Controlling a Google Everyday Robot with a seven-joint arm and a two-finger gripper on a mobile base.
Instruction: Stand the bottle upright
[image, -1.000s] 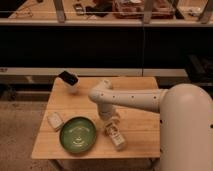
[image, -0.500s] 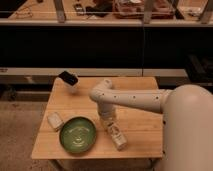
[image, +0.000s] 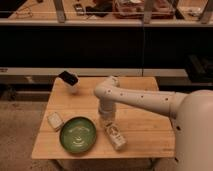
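1. Reaching down at frame centre: white jointed robot arm (image: 135, 97), elbow near the middle of the tabletop, forearm dropping straight to the wood.
2. Sitting about as low as a second ago: two-finger gripper (image: 107, 123), now just right of the round green plate (image: 78, 134) and touching the upper end of the small cream-white plastic bottle (image: 115, 136).
3. Having closed within the last second: fingers, spread before, now drawn nearly together and apparently pinching the bottle's upper end; exact contact surfaces too small to make out.
4. Lying on its side, not yet upright: the bottle, angled from upper left to lower right in the lower centre of the frame, on the light wooden table (image: 145, 125) just beside the plate's right rim, apart from it by a sliver of bare wood.
5. Meaning for the task, as a judgement: approach and grasp looking done, tipping-up not begun; next calling for a lift and a rotation to bring the bottle's base flat onto the wood.
6. Risking, as a judgement: a slip out of a grip taken so near one end, or a swing into the plate.
7. Resting unmoved: flat whitish rectangular block (image: 54, 120) at the left of the plate, and white cup with a black top (image: 69, 80) standing upright at the table's upper left corner.
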